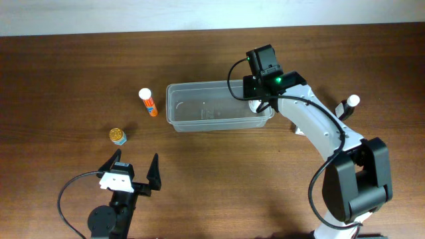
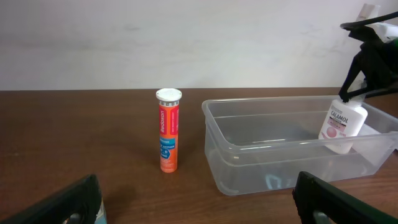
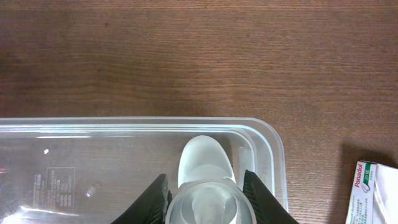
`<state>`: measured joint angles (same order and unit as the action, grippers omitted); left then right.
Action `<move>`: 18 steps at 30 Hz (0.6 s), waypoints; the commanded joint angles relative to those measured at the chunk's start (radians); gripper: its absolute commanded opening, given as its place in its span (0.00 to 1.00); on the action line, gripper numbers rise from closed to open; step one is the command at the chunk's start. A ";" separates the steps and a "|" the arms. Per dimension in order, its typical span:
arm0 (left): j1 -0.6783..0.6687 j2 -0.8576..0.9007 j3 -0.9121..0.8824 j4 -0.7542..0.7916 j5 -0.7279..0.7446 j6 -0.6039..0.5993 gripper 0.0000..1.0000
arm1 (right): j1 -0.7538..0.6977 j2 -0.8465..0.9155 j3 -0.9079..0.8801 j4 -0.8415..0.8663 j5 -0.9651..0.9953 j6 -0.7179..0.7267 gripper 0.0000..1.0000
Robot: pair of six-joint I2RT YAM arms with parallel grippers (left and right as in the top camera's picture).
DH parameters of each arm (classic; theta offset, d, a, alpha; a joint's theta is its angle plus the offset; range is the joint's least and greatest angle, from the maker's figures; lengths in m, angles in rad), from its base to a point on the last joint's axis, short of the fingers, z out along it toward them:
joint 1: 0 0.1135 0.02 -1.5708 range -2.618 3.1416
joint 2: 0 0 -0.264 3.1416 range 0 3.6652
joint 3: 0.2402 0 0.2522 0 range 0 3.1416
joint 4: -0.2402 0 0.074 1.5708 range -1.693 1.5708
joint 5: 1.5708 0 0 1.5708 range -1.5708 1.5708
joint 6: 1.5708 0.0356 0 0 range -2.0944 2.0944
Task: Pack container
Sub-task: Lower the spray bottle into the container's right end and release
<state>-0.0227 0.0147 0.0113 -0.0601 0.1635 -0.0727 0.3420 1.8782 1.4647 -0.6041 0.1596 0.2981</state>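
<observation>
The clear plastic container point(image 1: 199, 86) lies across the middle of the table; it also shows in the left wrist view point(image 2: 267, 149) and the right wrist view point(image 3: 124, 122). My right gripper point(image 1: 264, 99) point(image 3: 206, 193) is shut on a white calamine lotion bottle point(image 2: 343, 124) point(image 3: 205, 165). It holds the bottle slightly tilted inside the container's right end, low near the floor. My left gripper point(image 1: 133, 171) point(image 2: 199, 205) is open and empty near the table's front left, facing the container.
An orange tube with a white cap point(image 1: 149, 102) point(image 2: 168, 137) stands left of the container. A small gold-lidded jar point(image 1: 118, 136) sits further front left. A white-capped item point(image 1: 352, 101) stands at the right. A Panadol box point(image 3: 367, 193) lies just right of the container.
</observation>
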 commanded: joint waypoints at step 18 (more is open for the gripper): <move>0.006 -0.009 -0.002 -0.005 -0.006 -0.006 0.99 | 0.003 -0.040 0.076 -0.039 0.055 0.007 0.41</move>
<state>-0.0227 0.0147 0.0113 -0.0601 0.1635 -0.0727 0.3420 1.8782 1.4803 -0.6304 0.1875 0.3099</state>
